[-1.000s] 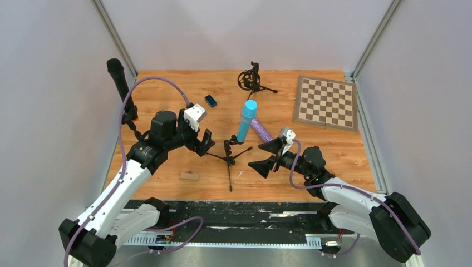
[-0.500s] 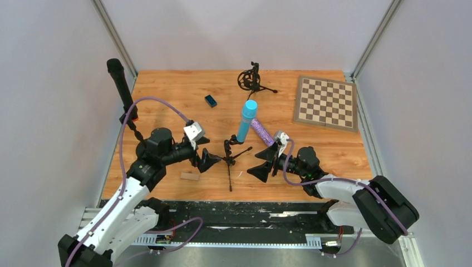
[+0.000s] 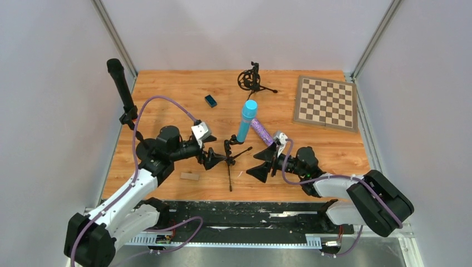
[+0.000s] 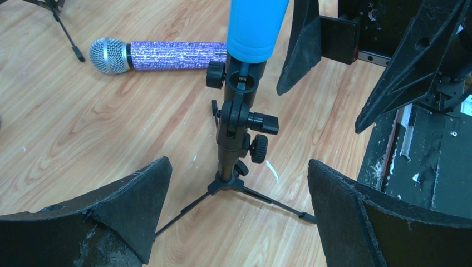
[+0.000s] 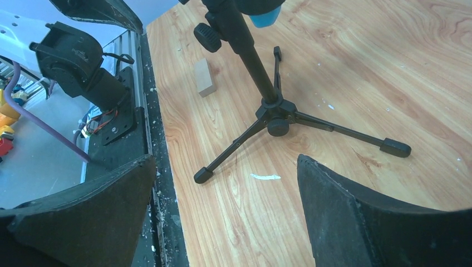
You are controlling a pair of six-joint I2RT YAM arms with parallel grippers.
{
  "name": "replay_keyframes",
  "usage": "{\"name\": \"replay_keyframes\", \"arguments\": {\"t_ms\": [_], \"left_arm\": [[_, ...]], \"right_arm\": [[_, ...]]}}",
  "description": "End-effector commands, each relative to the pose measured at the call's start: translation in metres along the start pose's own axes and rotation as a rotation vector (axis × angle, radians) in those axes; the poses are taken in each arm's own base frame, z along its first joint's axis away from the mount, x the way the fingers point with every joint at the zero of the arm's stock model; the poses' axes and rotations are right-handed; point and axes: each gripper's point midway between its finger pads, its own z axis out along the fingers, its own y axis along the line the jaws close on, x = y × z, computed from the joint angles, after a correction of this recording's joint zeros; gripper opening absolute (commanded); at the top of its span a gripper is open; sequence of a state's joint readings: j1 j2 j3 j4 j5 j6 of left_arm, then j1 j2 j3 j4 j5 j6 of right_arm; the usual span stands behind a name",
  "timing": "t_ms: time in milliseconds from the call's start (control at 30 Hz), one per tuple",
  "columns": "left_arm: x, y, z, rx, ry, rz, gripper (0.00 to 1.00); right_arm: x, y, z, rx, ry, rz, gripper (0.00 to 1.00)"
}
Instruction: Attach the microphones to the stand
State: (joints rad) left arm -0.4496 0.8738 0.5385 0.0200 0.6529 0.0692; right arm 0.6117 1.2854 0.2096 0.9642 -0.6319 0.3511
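The light blue microphone [image 3: 245, 120] stands upright in a black tripod stand [image 3: 228, 157] at the table's middle; it also shows in the left wrist view [image 4: 257, 26] on that stand [image 4: 238, 128]. The purple glitter microphone [image 3: 260, 130] lies flat behind it, silver head visible in the left wrist view [image 4: 109, 55]. The black microphone [image 3: 120, 85] sits in a stand at the far left. My left gripper [image 3: 212, 159] is open, just left of the middle stand. My right gripper [image 3: 261, 162] is open, just right of it. The stand's legs show in the right wrist view [image 5: 276, 118].
A second empty black stand with a round mount [image 3: 250, 80] sits at the back. A checkerboard [image 3: 326, 103] lies at back right. A small dark blue block [image 3: 210, 100] and a small wooden block [image 3: 189, 176] lie on the wooden table [image 3: 334, 161].
My left gripper has lowered and moved right, close up to the middle stand. My right gripper has come down and shifted slightly left. The microphones have not moved.
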Motion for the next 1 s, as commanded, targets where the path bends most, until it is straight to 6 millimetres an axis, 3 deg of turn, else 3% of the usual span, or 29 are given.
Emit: {"name": "replay_keyframes", "arguments": {"t_ms": [0, 300, 567, 700, 967], "left_arm": [[-0.038, 0.003, 0.009, 0.038, -0.103, 0.087, 1.00], [-0.043, 0.013, 0.026, 0.012, -0.102, 0.064, 0.98], [-0.044, 0.006, 0.037, 0.028, -0.101, 0.153, 0.94], [-0.039, 0.009, 0.043, 0.027, -0.085, 0.152, 0.89], [-0.037, 0.009, 0.049, 0.057, -0.070, 0.167, 0.68]], "right_arm": [[-0.017, 0.005, 0.005, -0.038, -0.050, -0.022, 0.94], [-0.022, 0.005, 0.014, -0.062, -0.070, 0.012, 0.91], [-0.020, 0.004, 0.021, -0.090, -0.059, 0.049, 0.86], [-0.021, 0.000, 0.025, -0.076, -0.065, 0.050, 0.85], [-0.020, 0.003, 0.040, -0.098, -0.062, 0.052, 0.83]]}}
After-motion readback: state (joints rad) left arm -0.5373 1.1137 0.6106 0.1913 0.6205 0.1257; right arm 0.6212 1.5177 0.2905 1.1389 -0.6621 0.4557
